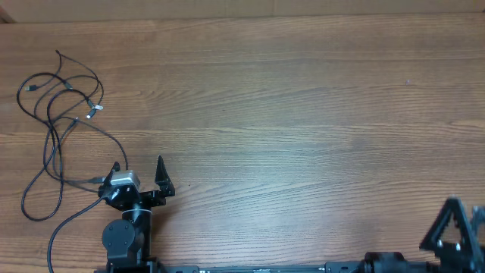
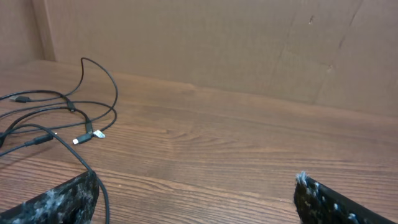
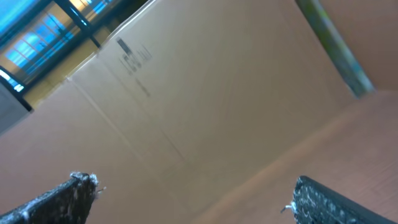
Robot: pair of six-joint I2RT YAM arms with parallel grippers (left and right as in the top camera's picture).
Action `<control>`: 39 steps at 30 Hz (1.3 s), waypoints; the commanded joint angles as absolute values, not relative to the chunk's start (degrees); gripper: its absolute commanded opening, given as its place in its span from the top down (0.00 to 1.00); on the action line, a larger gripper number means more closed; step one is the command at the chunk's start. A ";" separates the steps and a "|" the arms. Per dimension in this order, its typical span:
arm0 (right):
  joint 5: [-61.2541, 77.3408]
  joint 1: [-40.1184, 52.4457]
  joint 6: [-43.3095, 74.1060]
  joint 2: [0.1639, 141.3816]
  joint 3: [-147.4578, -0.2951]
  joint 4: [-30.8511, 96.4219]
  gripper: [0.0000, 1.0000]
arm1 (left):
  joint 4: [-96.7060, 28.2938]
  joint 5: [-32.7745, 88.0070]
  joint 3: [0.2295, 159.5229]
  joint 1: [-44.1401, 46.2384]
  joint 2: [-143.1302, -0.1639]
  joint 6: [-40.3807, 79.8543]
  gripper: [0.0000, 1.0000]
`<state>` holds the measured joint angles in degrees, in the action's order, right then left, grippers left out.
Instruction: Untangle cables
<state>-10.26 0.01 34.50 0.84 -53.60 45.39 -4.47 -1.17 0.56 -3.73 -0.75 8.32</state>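
Observation:
The cables lie as a loose tangle of thin black cords on the wooden table at the far left, with small silvery plug ends. In the left wrist view the cables spread ahead and to the left, and one cord passes right beside the left finger. My left gripper sits at the near edge just right of the tangle, open and holding nothing. My right gripper is at the near right corner, far from the cables, open and empty.
A brown cardboard wall stands along the far side of the table; the right wrist view shows mostly cardboard. A black cord trails off the near edge beside the left arm base.

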 commanded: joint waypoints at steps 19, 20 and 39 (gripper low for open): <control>-10.02 -0.01 34.44 0.19 -22.26 6.70 0.00 | -4.27 -1.89 0.27 -3.36 -0.25 6.81 0.00; -10.02 -0.01 34.44 0.19 -21.34 6.70 0.00 | -4.29 -1.89 0.27 -3.36 -0.25 6.81 0.00; -10.02 0.03 34.44 0.16 -5.67 8.19 0.00 | -4.27 -1.89 0.27 -3.36 -0.25 6.81 0.01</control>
<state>-10.28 0.01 34.50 0.84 -7.05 8.10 -4.49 -1.17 0.54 -3.73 -0.75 8.32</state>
